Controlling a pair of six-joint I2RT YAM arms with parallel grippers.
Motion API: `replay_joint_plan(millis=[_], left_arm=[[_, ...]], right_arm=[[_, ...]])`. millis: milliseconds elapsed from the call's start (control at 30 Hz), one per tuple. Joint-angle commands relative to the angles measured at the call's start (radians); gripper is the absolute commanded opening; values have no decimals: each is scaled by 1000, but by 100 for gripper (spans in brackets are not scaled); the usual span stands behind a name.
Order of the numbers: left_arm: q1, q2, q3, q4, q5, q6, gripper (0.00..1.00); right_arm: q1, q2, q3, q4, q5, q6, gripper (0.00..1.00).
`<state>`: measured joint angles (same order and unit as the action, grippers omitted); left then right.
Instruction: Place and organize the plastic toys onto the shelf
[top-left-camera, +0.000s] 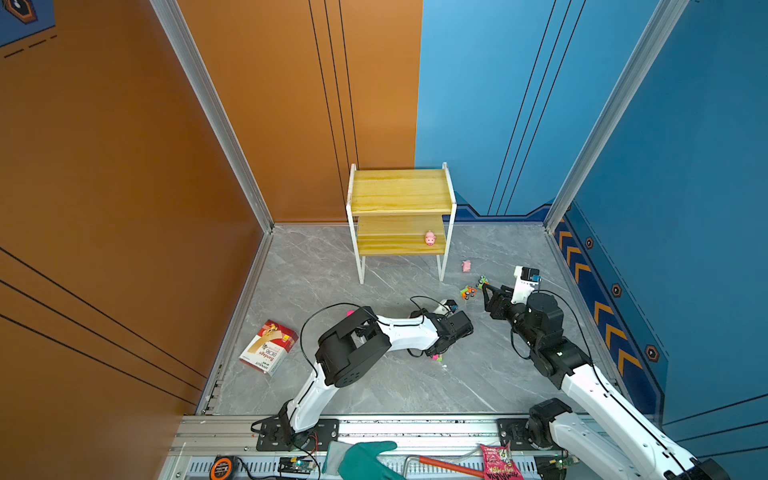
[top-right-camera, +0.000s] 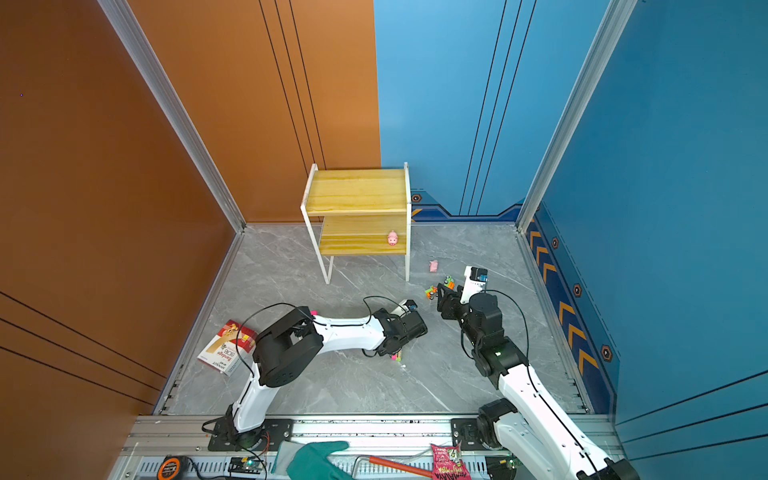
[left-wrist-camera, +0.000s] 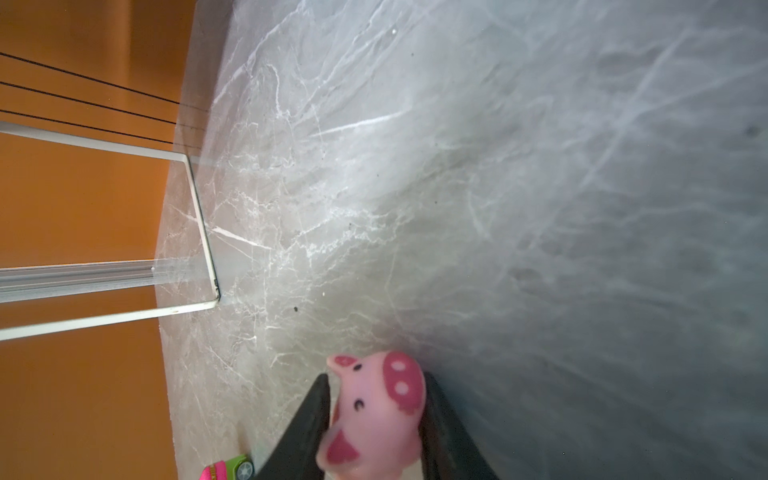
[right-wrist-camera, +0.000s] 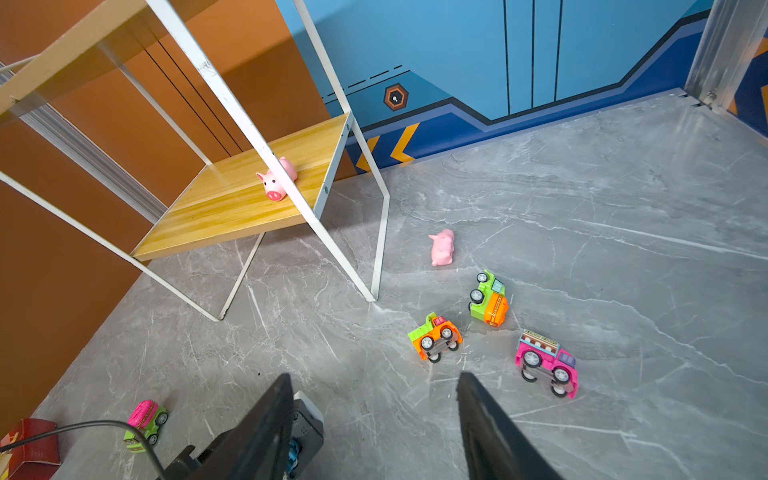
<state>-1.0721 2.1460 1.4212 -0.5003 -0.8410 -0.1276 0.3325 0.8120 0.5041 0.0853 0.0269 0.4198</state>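
Shelf (top-left-camera: 401, 192): two smooth wood-grain boards on a thin white frame, front edge open. Three rounded pink pigs: shelf pig (top-left-camera: 430, 238) on the lower board; floor pig (top-left-camera: 466, 266) on its side on the veined grey floor (top-left-camera: 457, 386); held pig (left-wrist-camera: 374, 407) clamped in left gripper (left-wrist-camera: 374, 378). Right gripper (right-wrist-camera: 374, 376) jaws apart over open floor. Four blocky trucks: tanker truck (right-wrist-camera: 488, 301), orange truck (right-wrist-camera: 436, 336), pink truck (right-wrist-camera: 546, 363), pink-green truck (right-wrist-camera: 145, 424).

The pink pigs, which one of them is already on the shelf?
The upright pig on the shelf's lower board. The second pig lies on the floor; the third pig is between the left gripper's fingers.
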Motion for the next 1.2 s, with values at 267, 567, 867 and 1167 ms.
replay_joint_plan(millis=[267,567,867,1167], left_arm=[[-37,-90,-10,-38,71,-62,46],[12,-224,-54,-35,166,-97,59],[141,-513,-258,47,493,-129,75],[306,-884,-438,2,738,-43,85]], right_arm=[[-6,15,-12,-3,-19,-24,67],[-8,47,-5,64,-125,-131,73],[13,216,40,171,-347,-279,85],[47,322,59,214,-511,-476,84]])
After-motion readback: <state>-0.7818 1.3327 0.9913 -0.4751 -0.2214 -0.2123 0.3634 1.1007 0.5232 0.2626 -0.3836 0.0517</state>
